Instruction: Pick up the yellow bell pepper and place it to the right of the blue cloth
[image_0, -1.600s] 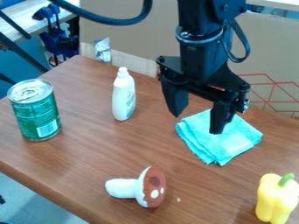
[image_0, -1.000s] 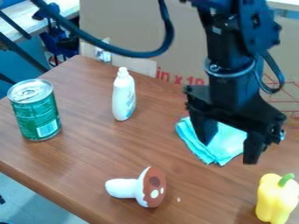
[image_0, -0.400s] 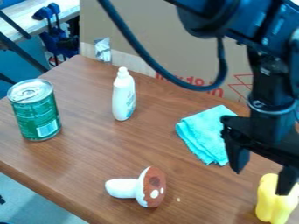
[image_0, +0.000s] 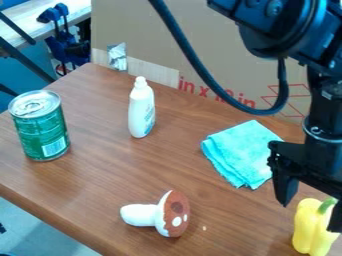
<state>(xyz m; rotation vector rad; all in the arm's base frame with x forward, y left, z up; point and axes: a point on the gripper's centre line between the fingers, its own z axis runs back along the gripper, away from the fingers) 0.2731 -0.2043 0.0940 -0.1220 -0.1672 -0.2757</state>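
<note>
At the right edge, my black gripper (image_0: 311, 215) hangs with its fingers apart, directly above and around the top of a yellow bell pepper (image_0: 307, 231) with a green stem. Nothing is gripped; whether a finger touches the pepper I cannot tell. A folded turquoise cloth (image_0: 240, 152) lies just left of the gripper. Further left, a mushroom toy (image_0: 167, 215) with a white stem and a brown, white-spotted cap rests on its side. The white bottle (image_0: 141, 110) stands upright behind it, and a green can (image_0: 41, 127) is upright at the far left.
The brown wooden table (image_0: 107, 190) has its front edge running along the lower left. Behind it stands a cardboard box (image_0: 167, 30), with a crumpled silvery piece (image_0: 117, 56) at the table's back corner. A black cable loops down from the arm.
From over the cloth, my gripper has moved right and toward the front, down to the pepper. The cloth is now uncovered. The other objects have stayed in place.
</note>
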